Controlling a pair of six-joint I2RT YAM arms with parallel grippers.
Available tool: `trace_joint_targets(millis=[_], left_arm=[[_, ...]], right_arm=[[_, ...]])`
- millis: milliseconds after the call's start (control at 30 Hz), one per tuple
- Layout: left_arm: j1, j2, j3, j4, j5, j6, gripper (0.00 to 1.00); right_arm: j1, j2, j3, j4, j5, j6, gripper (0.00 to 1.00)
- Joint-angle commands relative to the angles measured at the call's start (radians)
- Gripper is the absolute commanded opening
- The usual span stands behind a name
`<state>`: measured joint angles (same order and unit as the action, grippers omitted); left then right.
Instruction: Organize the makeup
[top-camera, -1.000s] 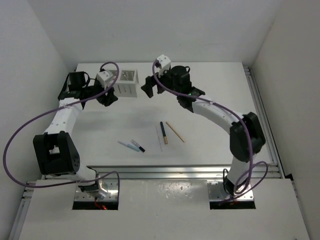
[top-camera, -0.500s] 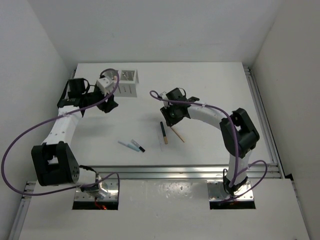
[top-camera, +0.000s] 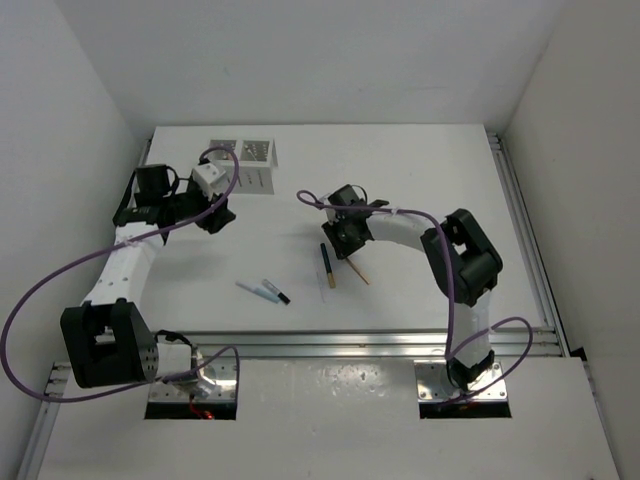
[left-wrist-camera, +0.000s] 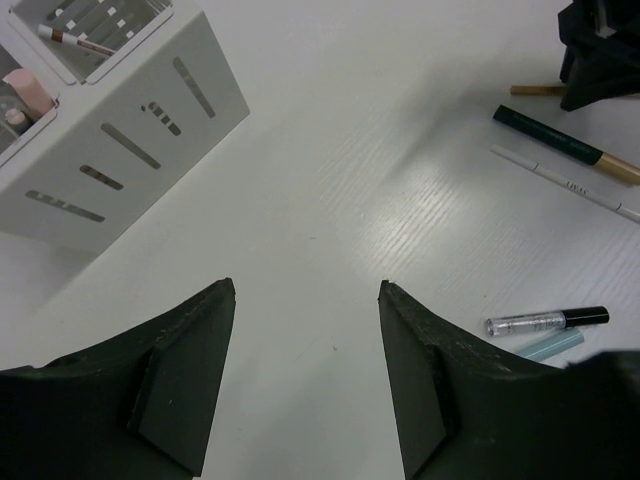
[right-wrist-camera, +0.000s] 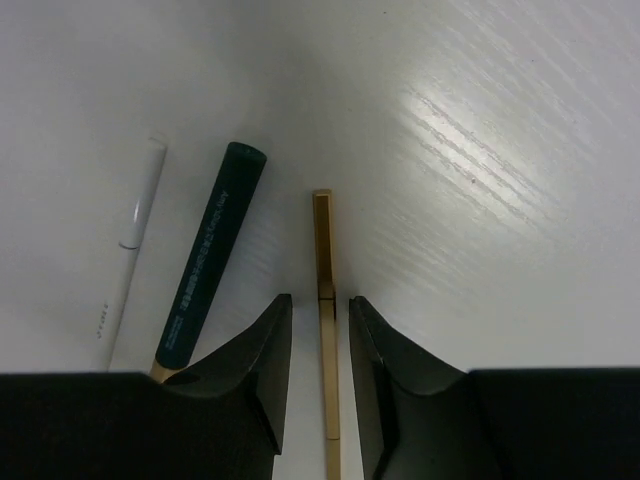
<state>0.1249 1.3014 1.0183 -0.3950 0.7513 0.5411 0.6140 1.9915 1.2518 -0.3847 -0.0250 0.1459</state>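
5 loose: slim tan stick (right-wrist-camera: 323, 250), dark green gold-ended stick (right-wrist-camera: 210, 250) at its 9 o'clock, thin white stick (right-wrist-camera: 135, 215), clear black-capped tube (left-wrist-camera: 545, 321), pale blue stick (left-wrist-camera: 550, 346). Tan one lies 12-to-6 between right gripper (right-wrist-camera: 319, 300) jaws, narrowed to a slit; clamped or not, can't tell. Left gripper (left-wrist-camera: 305, 290) gapes, empty. 1 s ago right was wide open by white slotted plastic box (left-wrist-camera: 130, 150).

Bright, even light from overhead fills the top view. Glare streaks the desk (right-wrist-camera: 470, 140) ahead and to the right of the right gripper (right-wrist-camera: 318, 305), and ahead of the left gripper (left-wrist-camera: 305, 290) too. Shadows are soft. The near fingers look dark and slightly blurred.
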Motion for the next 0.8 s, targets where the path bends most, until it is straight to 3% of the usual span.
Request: trace_joint_targets(millis=[0,267,400,567,667,700,767], left_arm=[[-0.004,-0.04,-0.009,0.012,0.011,0.0,0.65],[-0.004,-0.05,-0.009,0.012,0.0,-0.009,0.65],[-0.004,-0.05,-0.009,0.012,-0.01,-0.018,0.65],[-0.004,-0.05,-0.009,0.002,-0.029,-0.018,0.65],[-0.004,-0.05,-0.009,0.002,-0.038,-0.018,0.65],[-0.004,-0.05,-0.009,0.002,-0.038,-0.018,0.65],[-0.004,-0.05,-0.009,0.002,-0.038,-0.018,0.65]], right_arm=[[0.007,0.027,0.009,0.041,0.04,0.027,0.3],[0.004,0.072,-0.014,0.026,0.253,-0.018,0.15],[-0.008,0.067,-0.029,0.053,0.225,-0.031,0.0],[-0.029,0.006,-0.052,0.148,0.168,-0.077,0.0],[-0.04,-0.089,-0.075,0.311,0.134,-0.069,0.0],[-0.045,-0.105,-0.084,0.478,0.116,-0.053,0.0],[-0.056,-0.146,-0.103,0.6,0.106,-0.002,0.0]])
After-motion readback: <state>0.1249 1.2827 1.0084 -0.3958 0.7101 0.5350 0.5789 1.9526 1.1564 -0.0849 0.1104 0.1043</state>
